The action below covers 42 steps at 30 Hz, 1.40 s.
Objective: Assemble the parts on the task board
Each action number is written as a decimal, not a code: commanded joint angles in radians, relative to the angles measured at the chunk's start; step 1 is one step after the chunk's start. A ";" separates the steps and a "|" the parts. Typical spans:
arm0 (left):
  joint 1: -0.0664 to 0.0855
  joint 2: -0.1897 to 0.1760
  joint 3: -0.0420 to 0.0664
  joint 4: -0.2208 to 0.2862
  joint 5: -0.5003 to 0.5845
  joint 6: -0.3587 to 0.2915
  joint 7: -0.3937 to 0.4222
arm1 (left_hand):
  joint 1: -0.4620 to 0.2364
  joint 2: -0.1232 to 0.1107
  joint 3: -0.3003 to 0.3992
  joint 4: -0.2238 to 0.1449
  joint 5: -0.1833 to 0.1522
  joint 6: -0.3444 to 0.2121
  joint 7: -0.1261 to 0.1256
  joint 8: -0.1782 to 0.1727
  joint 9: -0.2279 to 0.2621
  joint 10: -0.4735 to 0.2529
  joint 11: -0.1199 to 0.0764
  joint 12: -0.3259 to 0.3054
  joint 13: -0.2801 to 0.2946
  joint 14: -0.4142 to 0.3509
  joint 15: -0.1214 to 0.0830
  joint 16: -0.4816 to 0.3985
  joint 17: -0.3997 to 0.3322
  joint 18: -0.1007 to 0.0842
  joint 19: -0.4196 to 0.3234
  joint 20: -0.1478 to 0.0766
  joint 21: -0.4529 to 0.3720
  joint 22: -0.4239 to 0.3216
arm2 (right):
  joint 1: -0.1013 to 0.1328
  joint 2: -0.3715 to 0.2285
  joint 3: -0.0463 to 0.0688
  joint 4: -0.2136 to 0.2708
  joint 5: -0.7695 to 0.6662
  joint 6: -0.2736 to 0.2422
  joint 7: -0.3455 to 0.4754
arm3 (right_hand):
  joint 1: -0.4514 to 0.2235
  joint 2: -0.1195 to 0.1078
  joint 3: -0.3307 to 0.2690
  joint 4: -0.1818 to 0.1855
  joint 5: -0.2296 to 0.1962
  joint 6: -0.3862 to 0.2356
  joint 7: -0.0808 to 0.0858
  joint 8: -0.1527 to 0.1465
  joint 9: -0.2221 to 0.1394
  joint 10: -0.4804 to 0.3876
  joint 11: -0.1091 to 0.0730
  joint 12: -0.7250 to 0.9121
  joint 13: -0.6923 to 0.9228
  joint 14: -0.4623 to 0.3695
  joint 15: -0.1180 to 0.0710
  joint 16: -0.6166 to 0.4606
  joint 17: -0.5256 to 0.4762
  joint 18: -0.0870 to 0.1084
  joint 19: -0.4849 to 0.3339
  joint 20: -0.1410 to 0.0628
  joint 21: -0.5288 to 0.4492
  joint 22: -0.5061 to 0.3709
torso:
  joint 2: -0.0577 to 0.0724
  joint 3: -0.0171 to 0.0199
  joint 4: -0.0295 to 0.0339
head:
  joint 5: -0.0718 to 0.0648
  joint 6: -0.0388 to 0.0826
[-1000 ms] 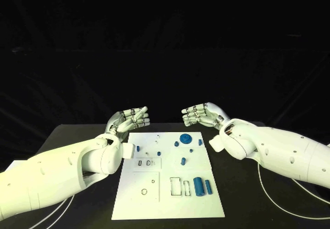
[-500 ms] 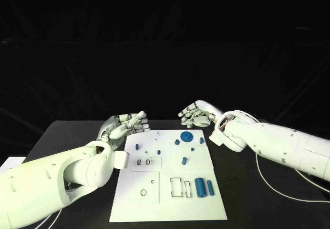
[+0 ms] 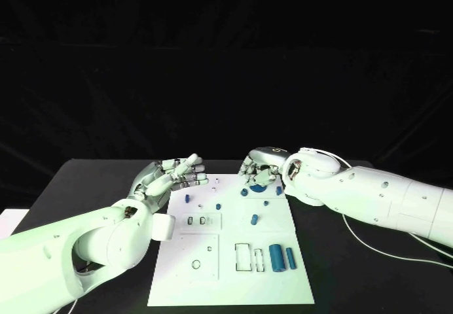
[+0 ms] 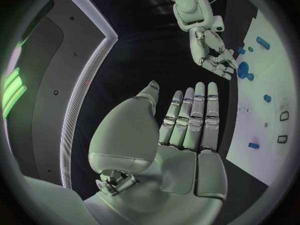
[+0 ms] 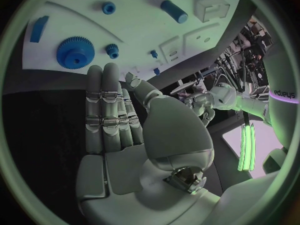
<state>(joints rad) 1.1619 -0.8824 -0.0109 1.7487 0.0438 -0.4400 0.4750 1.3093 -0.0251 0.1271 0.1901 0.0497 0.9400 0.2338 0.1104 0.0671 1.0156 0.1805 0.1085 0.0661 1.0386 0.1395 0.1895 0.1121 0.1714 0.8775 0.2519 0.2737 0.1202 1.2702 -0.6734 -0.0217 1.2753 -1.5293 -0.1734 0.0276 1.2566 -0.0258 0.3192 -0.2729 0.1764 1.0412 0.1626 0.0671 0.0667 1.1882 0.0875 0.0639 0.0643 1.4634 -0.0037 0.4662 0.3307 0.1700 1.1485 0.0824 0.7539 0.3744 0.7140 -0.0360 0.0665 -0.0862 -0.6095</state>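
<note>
Hovering over the far end of the board, the right robot hand hangs fingers-down just above the big blue gear, with nothing in its grasp and its fingers loosely apart; from the right wrist view the fingers lie straight and side by side, reaching toward the gear. That posture reads as a pick about to begin, the gear being the nearest part under it. The left robot hand waits beside the board's far left corner, palm sideways, fingers extended and holding nothing, most likely kept off the board so the right has room, or poised to receive.

Nothing looks assembled yet by this judgement: the parts lie loose. Two blue cylinders rest near the front right of the board beside outlined slots, a small peg lies mid-board, a small blue piece sits near the left hand, and a thin ring lies at the front left. A small blue block lies just beyond the gear in the right wrist view.

The tabletop is matte black, the white board lying flat along its middle, and a white cable trails over it at the right. Behind, the room is dark.
</note>
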 commanded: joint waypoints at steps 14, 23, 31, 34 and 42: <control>0.003 -0.016 0.006 0.017 0.029 0.034 0.006 | 0.008 0.002 -0.001 -0.007 0.004 0.007 0.000 0.003 0.000 0.007 0.000 -0.002 0.001 0.004 -0.001 -0.001 0.001 0.013 0.006 -0.002 0.001 -0.001 | 0.000 0.006 0.000 0.011 -0.180 0.118 -0.075 | -0.012 0.004 0.018 0.012 -0.027 -0.004 -0.008 0.001 0.002 -0.052 0.004 0.001 0.002 0.033 -0.002 0.074 0.070 0.014 0.001 0.009 0.046 0.022 | 0.035 -0.0157 0.0160 | -0.013 0.000; 0.003 -0.016 0.007 0.020 0.032 0.041 0.003 | 0.008 0.002 -0.001 -0.008 0.004 0.007 0.000 0.002 -0.001 0.007 0.001 -0.003 0.001 0.004 -0.001 -0.002 0.001 0.013 0.006 -0.002 0.001 -0.002 | 0.000 0.009 0.000 0.010 -0.185 0.116 -0.070 | -0.011 0.015 0.039 0.017 -0.042 0.013 -0.013 0.004 0.003 -0.040 0.000 0.001 0.001 0.029 -0.005 0.109 0.101 0.014 -0.001 0.007 0.069 0.034 | 0.042 -0.0160 0.0197 | -0.014 -0.001; 0.003 -0.015 0.007 0.017 0.033 0.043 0.001 | 0.008 0.003 -0.001 -0.009 0.004 0.007 0.001 0.001 -0.001 0.007 0.001 -0.004 0.001 0.004 0.000 -0.003 0.001 0.012 0.006 -0.002 0.000 -0.002 | 0.000 0.010 0.000 0.011 -0.184 0.114 -0.064 | -0.018 0.024 0.057 0.029 -0.056 0.034 -0.019 0.007 0.005 -0.021 -0.006 0.002 0.001 0.027 -0.008 0.145 0.129 0.014 -0.002 0.005 0.092 0.046 | 0.046 -0.0164 0.0204 | -0.017 -0.001; 0.003 -0.015 0.007 0.017 0.033 0.044 0.000 | 0.008 0.003 -0.001 -0.009 0.004 0.007 0.001 0.001 -0.001 0.007 0.001 -0.004 0.001 0.004 0.000 -0.003 0.001 0.012 0.006 -0.002 0.000 -0.002 | -0.001 0.010 0.000 0.009 -0.185 0.119 -0.065 | -0.017 0.028 0.064 0.033 -0.061 0.044 -0.022 0.009 0.007 -0.013 -0.008 0.003 0.001 0.027 -0.010 0.158 0.139 0.014 -0.002 0.004 0.100 0.050 | 0.048 -0.0166 0.0216 | -0.018 -0.001; 0.003 -0.014 0.007 0.015 0.033 0.046 -0.002 | 0.008 0.003 -0.001 -0.009 0.004 0.007 0.001 0.001 -0.001 0.007 0.001 -0.004 0.001 0.004 0.000 -0.003 0.001 0.012 0.006 -0.002 0.000 -0.002 | -0.003 0.014 0.000 0.005 -0.199 0.137 -0.074 | -0.017 0.029 0.076 0.037 -0.064 0.055 -0.025 0.010 0.007 -0.004 -0.011 0.001 0.001 0.024 -0.011 0.180 0.156 0.014 -0.002 0.002 0.115 0.058 | 0.051 -0.0174 0.0234 | -0.020 -0.005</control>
<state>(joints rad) 1.1629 -0.8980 -0.0048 1.7632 0.0732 -0.4169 0.4707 1.3092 -0.0250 0.1243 0.1874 0.0497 0.9399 0.2338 0.1104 0.0668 1.0153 0.1806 0.1085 0.0657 1.0385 0.1396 0.1895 0.1118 0.1712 0.8774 0.2520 0.2736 0.1189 1.2695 -0.6618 -0.0210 1.2812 -1.7045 -0.0641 -0.0380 1.2411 -0.0066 0.3899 -0.2359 0.1157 1.0893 0.1368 0.0733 0.0728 1.1787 0.0761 0.0640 0.0642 1.4668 -0.0074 0.6425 0.4850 0.1700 1.1427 0.0881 0.8640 0.4319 0.7634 -0.0526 0.0890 -0.1051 -0.6125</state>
